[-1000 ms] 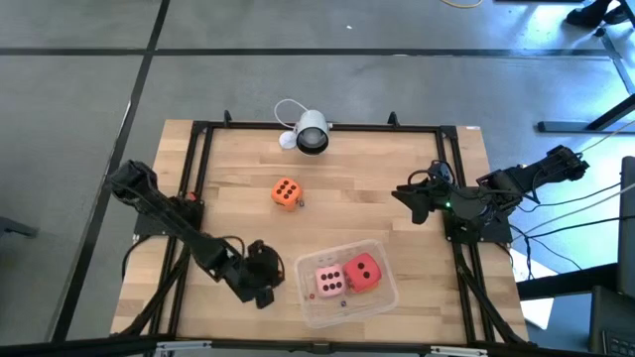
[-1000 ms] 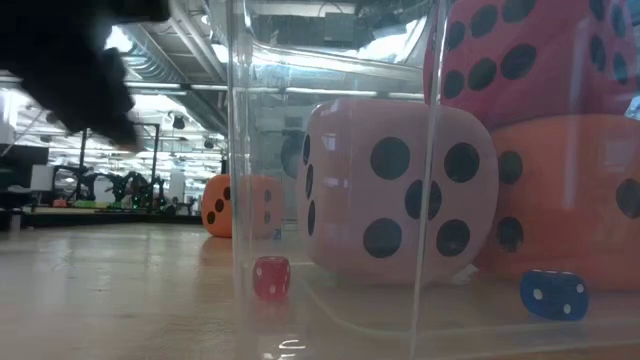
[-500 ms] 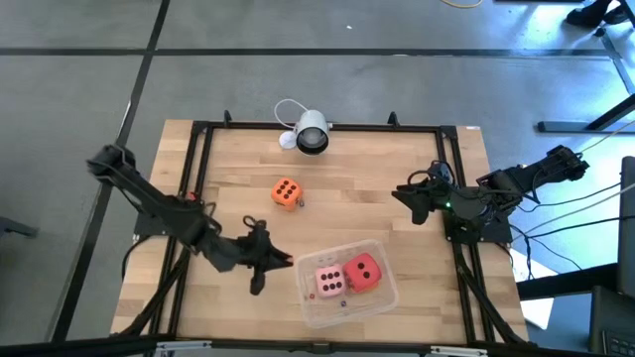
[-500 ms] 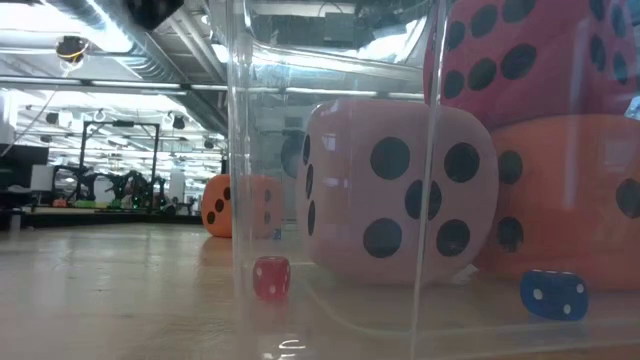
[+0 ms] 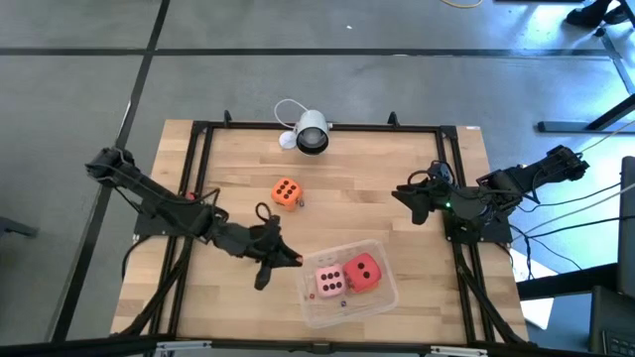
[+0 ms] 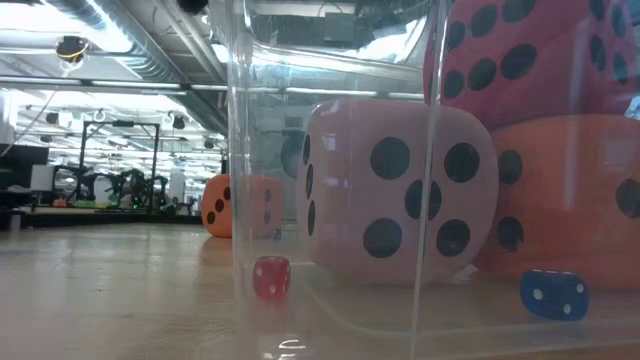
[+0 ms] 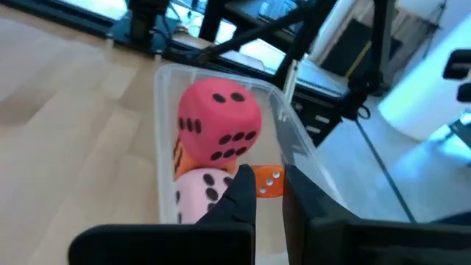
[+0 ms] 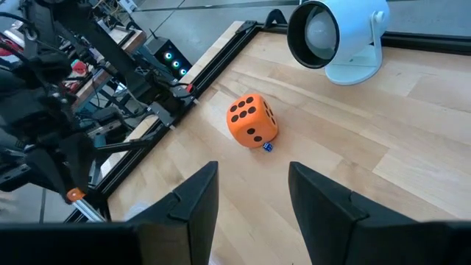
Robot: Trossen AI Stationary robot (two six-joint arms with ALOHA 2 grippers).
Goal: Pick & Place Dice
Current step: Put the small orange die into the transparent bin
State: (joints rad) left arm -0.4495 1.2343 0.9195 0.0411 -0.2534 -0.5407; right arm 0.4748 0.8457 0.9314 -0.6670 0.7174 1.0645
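A clear plastic tub (image 5: 385, 296) stands near the table's near edge. It holds the pale pink die (image 5: 329, 281), the red die (image 5: 364, 270) and an orange die (image 6: 570, 200) under the red one. The second orange die (image 5: 286, 192) rests on the table, toward the far side. My left gripper (image 5: 294, 260) is just left of the tub and points at it. Its fingers are closed on a tiny orange die. My right gripper (image 5: 409, 201) is open and empty over the table's right side, facing the lone orange die (image 8: 252, 120).
A white lamp (image 5: 311, 134) stands at the far edge. Tiny dice lie about: a blue one (image 8: 266, 146) by the lone orange die, a red one (image 6: 271, 277) and a blue one (image 6: 553, 295) at the tub, and an orange one (image 7: 268, 182) between my left gripper's fingers. Black frame rails (image 5: 198, 164) border the table.
My left gripper has risen from low near the table's near edge and gone toward the right and far side, up to the tub's left wall. It has turned about and now points at the tub. The other dice, the tub and my right arm have stayed put.
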